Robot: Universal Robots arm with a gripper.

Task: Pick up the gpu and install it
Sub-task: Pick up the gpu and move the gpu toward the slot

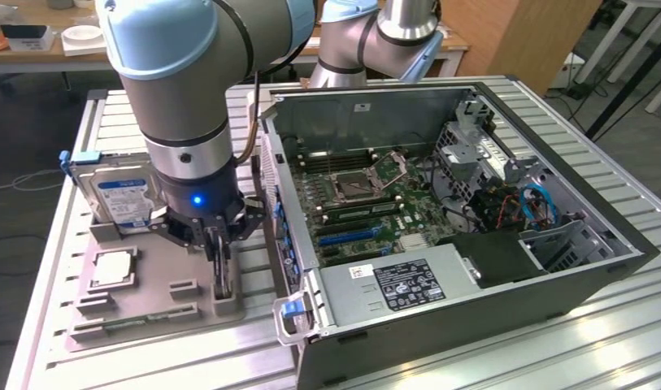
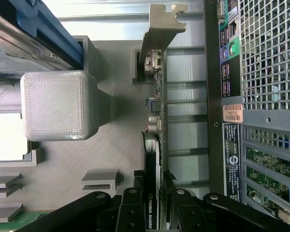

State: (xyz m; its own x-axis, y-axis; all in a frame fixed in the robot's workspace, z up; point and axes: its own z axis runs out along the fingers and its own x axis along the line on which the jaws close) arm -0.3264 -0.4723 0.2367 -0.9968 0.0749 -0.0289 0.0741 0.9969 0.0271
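The gpu point(image 1: 220, 280) is a thin dark card standing on its edge in a slot of the grey fixture tray point(image 1: 145, 313), beside the open computer case point(image 1: 547, 268). My gripper point(image 1: 217, 248) reaches straight down over it. In the wrist view the gpu point(image 2: 154, 121) runs away from my gripper point(image 2: 153, 195), ending in its pale metal bracket point(image 2: 160, 29). Both black fingers point(image 2: 131, 203) stand beside the card's two faces near its labelled end, and the gripper is opening to release it. The card still sits in the tray.
A hard drive point(image 1: 119, 195) stands upright in the tray toward the exterior view's left. A square processor chip point(image 1: 111, 268) and a memory stick point(image 1: 124, 322) lie in the tray. The case's motherboard point(image 1: 352, 203) with blue slots point(image 1: 346, 236) faces up. A grey post point(image 2: 58, 104) rises beside the card.
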